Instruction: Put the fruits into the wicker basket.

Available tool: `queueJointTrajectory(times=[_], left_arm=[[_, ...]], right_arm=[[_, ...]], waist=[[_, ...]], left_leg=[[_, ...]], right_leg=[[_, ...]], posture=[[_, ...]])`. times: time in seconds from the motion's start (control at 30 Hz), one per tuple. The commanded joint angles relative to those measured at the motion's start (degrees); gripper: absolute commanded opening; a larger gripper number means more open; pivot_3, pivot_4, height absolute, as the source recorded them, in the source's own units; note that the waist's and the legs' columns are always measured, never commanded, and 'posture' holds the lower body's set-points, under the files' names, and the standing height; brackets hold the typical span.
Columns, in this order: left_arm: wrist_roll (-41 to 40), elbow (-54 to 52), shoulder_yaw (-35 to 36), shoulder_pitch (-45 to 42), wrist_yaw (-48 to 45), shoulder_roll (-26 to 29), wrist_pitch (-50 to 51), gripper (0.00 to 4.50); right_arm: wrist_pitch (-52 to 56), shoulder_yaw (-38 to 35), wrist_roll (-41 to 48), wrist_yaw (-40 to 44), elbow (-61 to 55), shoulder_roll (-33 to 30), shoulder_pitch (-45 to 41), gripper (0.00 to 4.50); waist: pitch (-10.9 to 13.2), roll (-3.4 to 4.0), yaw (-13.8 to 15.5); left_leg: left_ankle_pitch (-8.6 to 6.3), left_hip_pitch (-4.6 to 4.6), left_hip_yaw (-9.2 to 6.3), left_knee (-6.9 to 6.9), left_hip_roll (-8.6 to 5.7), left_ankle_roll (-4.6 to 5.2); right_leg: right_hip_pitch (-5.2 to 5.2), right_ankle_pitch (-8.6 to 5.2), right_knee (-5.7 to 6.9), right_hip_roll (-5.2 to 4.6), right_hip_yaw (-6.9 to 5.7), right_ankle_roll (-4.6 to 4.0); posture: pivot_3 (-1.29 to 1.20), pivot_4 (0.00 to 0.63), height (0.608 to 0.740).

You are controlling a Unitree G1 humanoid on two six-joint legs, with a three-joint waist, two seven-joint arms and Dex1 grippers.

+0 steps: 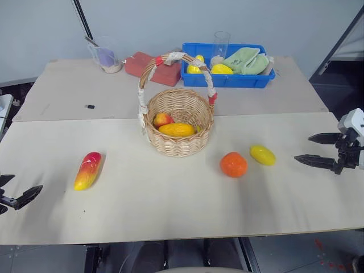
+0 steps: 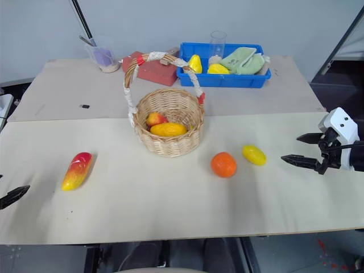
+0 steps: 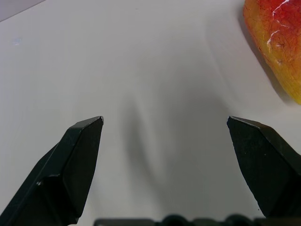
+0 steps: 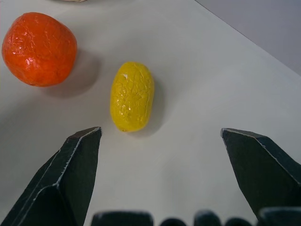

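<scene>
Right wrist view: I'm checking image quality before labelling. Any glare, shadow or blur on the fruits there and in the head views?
Right wrist view: white glare specks on the orange, a small one on the yellow oval fruit; soft shadows beside both; both sharp. Left eye view: even light, faint shadow by the mango. Left wrist view: the mango's crinkled skin shines.

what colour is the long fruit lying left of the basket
Red fading to yellow; the mango shows best in the left eye view.

The table (image 1: 170,210) carries the wicker basket (image 1: 178,122), mango (image 1: 87,170), orange (image 1: 234,165), yellow oval (image 1: 263,154), blue tray (image 1: 227,78), red block (image 1: 153,68), and cup (image 1: 106,55)
</scene>
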Motion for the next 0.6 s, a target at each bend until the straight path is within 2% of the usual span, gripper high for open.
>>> queueJointTrajectory(times=[0.03,0.33,0.6], left_arm=[[-0.7,-1.5,1.9,-0.3,0.0,-0.1,0.0,4.50],[-1.0,-1.1,2.9,-2.2,-1.1,-1.1,-4.7,4.50],[-2.4,-0.6,4.1,-2.7,-2.4,-1.1,-4.0,4.50]], right_arm=[[-1.4,-1.0,-0.1,0.1,-0.5,-0.7,-0.7,4.49],[-4.4,-0.6,-2.1,-2.2,0.0,0.9,-0.2,4.49],[-8.7,-0.9,-3.1,-3.4,0.6,3.0,-0.5,4.49]], waist=[[0.0,0.00,0.0],[0.0,0.00,0.0],[0.0,0.00,0.0]], left_leg=[[0.00,0.00,0.00,0.00,0.00,0.00],[0.00,0.00,0.00,0.00,0.00,-0.01],[0.00,0.00,0.02,0.00,-0.01,-0.01]], right_leg=[[0.00,0.00,0.00,0.00,0.00,0.00],[0.00,0.00,0.00,-0.01,0.00,0.00],[0.01,0.00,0.00,0.07,-0.02,0.00]], posture=[[0.00,0.150,0.740],[0.00,0.150,0.740],[0.00,0.150,0.740]])
